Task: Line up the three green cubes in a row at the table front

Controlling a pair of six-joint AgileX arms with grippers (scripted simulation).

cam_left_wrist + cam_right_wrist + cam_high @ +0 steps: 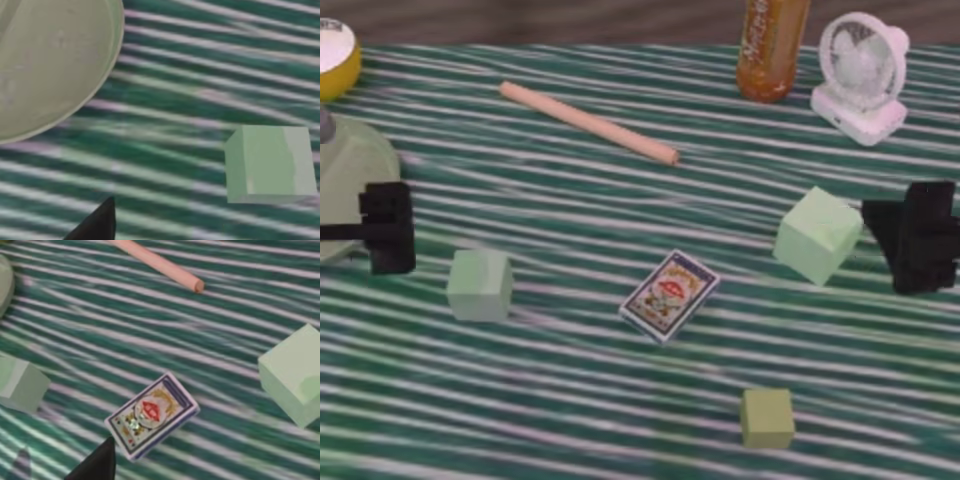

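Medium mint cube (480,285) just right and nearward of left pincer (388,228), large mint cube (817,236) just left of right pincer (918,236); finger spacing impossible to tell.

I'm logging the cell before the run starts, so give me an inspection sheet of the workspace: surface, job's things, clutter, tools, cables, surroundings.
Surface: table under dark green cloth with wavy white stripes.
Job's things: large pale mint cube at right, tilted; medium pale mint cube at left; small olive-green cube near the front, right of centre. All apart, not in a row.
Clutter: card box in the middle; wooden rod; amber bottle; white mini fan; pale green plate at left edge; yellow round object at far left corner.
Tools: left tool beside the plate, right tool beside the large cube; neither holds anything.
Cables: nothing seen.
Surroundings: nothing seen.
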